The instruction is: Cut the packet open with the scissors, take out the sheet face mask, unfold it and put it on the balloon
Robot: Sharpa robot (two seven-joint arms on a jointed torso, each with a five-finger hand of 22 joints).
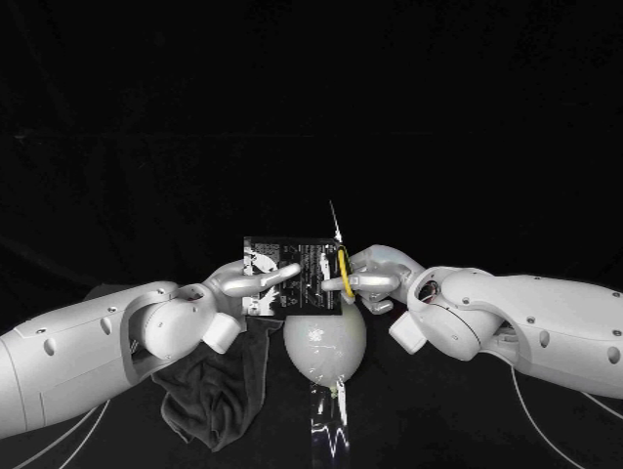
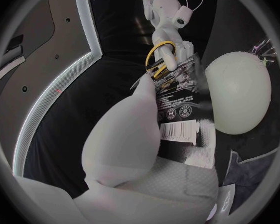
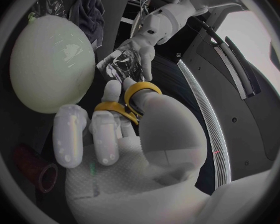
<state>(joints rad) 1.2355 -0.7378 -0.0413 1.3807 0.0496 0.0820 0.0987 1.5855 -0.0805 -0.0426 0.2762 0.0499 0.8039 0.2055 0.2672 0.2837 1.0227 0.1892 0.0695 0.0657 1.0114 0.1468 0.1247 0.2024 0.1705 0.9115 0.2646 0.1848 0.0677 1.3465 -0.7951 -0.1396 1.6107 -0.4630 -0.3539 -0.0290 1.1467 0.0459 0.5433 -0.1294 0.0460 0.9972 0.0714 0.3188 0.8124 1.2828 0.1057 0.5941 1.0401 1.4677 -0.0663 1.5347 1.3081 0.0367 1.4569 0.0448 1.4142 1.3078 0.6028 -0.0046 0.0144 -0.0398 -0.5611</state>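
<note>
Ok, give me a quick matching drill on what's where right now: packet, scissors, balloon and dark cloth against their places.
Things:
1. packet
2. scissors
3. balloon
4. dark cloth

Places:
A. held by the right hand
B. lying below the raised packet, between the arms
C. held by the left hand
D. by the left arm, beside the balloon

Pairs: 1-C, 2-A, 3-B, 4-D
</note>
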